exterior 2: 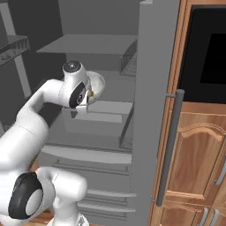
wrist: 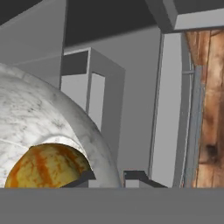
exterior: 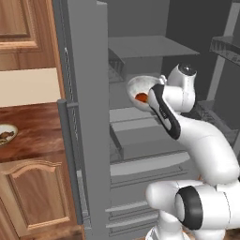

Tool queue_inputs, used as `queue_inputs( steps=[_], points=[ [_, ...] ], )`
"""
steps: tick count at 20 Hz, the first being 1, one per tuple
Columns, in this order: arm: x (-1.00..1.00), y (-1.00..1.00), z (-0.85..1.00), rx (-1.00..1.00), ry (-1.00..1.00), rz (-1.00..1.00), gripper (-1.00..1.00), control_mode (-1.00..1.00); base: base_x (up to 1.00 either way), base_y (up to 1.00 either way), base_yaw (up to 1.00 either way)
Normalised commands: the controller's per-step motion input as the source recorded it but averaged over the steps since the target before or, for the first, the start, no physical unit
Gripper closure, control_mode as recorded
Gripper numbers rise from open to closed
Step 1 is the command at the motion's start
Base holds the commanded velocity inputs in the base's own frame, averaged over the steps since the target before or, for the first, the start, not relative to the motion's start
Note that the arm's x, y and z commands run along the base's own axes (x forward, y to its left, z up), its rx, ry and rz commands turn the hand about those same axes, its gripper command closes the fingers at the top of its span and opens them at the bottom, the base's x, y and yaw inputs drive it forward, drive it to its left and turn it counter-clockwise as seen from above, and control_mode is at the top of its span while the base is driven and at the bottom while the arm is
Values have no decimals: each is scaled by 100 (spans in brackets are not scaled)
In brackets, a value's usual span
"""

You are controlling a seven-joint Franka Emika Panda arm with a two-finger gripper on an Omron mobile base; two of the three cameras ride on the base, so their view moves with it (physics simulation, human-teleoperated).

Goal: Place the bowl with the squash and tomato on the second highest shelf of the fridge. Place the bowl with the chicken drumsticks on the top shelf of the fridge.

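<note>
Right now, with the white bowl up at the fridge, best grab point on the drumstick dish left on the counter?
Take the drumstick dish by its rim, coming down from above. It is shallow and wide, so the thin rim probably suits the claw better than spanning it. It lies flat on the wooden counter, with its counter-edge side free.

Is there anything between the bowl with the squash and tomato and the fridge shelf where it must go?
Nothing visible blocks it. The fridge stands open, and the gripper holds the bowl with the squash and tomato inside the opening, roughly upright. The shelves around it look bare.
</note>
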Motion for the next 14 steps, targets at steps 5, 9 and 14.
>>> queue_inputs(
  steps=[5,9,14],
  points=[
    [93,0,-19,0,-7,0,100,-100,0,0,0],
    [81,0,-48,0,-7,0,100,-100,0,0,0],
    [78,0,-20,0,-1,0,100,-100,0,0,0]
  ],
)
